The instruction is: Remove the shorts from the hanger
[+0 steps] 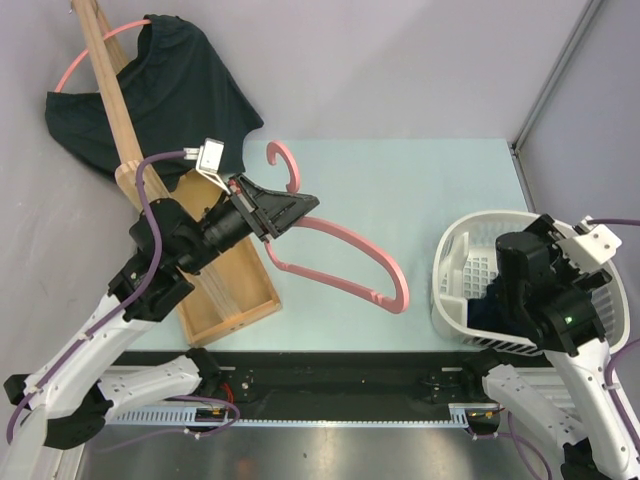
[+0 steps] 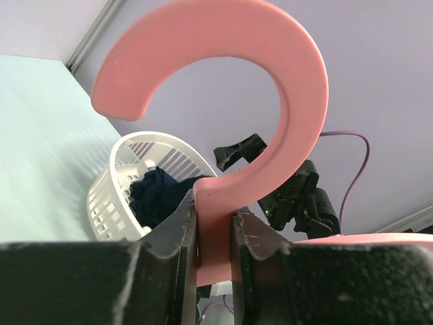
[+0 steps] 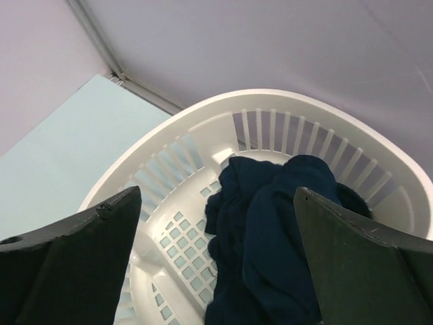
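Note:
My left gripper (image 1: 300,207) is shut on the neck of a bare pink hanger (image 1: 345,250), just below its hook (image 2: 257,88); the hanger carries no cloth and reaches out over the table. The navy blue shorts (image 3: 277,237) lie crumpled in the white basket (image 1: 455,250), also seen in the left wrist view (image 2: 159,193). My right gripper (image 3: 216,271) is open and empty just above them. The blackish dark green shorts (image 1: 165,95) hang on a second pink hanger (image 1: 85,60) on the wooden rack at the far left.
A wooden rack (image 1: 120,130) with a box base (image 1: 235,295) stands at the left, under my left arm. The light table top (image 1: 410,190) lies between rack and basket. A wall corner strip (image 1: 555,70) runs at the right.

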Controlling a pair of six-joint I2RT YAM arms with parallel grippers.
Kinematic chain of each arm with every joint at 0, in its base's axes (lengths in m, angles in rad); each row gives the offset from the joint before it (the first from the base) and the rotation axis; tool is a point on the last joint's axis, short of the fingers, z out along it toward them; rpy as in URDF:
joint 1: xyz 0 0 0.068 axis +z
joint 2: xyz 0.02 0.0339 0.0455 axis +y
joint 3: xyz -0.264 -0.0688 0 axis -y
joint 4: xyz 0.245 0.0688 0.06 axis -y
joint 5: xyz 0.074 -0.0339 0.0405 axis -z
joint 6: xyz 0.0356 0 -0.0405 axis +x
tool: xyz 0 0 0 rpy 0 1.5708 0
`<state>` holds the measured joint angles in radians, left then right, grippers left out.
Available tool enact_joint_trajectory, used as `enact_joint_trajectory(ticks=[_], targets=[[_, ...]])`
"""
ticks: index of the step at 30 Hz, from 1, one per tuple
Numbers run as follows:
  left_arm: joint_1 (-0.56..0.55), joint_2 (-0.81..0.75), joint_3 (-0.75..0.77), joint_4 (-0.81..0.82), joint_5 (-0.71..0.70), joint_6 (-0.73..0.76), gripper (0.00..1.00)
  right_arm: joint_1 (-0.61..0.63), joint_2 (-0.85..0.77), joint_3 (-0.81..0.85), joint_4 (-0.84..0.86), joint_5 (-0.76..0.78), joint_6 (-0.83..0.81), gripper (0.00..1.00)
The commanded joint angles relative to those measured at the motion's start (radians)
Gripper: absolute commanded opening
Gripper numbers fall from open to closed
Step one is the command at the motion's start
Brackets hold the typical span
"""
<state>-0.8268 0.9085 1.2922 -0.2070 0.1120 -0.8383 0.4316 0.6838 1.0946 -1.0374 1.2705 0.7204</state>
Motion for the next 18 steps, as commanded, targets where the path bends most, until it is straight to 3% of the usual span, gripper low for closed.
enact_joint_trajectory(ticks=[1,8,9,11,12,15,18], targets=[[0.006,-0.014,-0.008,0.043,0.015,-0.018,0.00,-0.004,-0.016,0.019,0.112,-0.046,-0.103,1.00],[0.006,-0.014,-0.019,0.035,0.003,-0.002,0.00,-0.004,-0.050,0.022,0.345,-0.467,-0.402,1.00],[0.006,-0.013,-0.021,0.034,-0.005,0.002,0.00,-0.004,-0.050,0.025,0.359,-0.658,-0.432,1.00],[0.006,-0.008,-0.022,0.020,-0.021,0.024,0.00,-0.004,-0.046,0.028,0.401,-0.871,-0.472,1.00],[0.006,-0.003,-0.022,0.011,-0.032,0.034,0.00,-0.004,-0.040,0.039,0.413,-1.049,-0.460,1.00],[0.006,0.004,-0.030,-0.022,-0.081,0.077,0.00,-0.002,-0.010,0.051,0.480,-1.372,-0.372,1.00],[0.006,0.020,-0.040,-0.048,-0.133,0.123,0.00,-0.002,0.020,0.050,0.568,-1.569,-0.252,1.00]])
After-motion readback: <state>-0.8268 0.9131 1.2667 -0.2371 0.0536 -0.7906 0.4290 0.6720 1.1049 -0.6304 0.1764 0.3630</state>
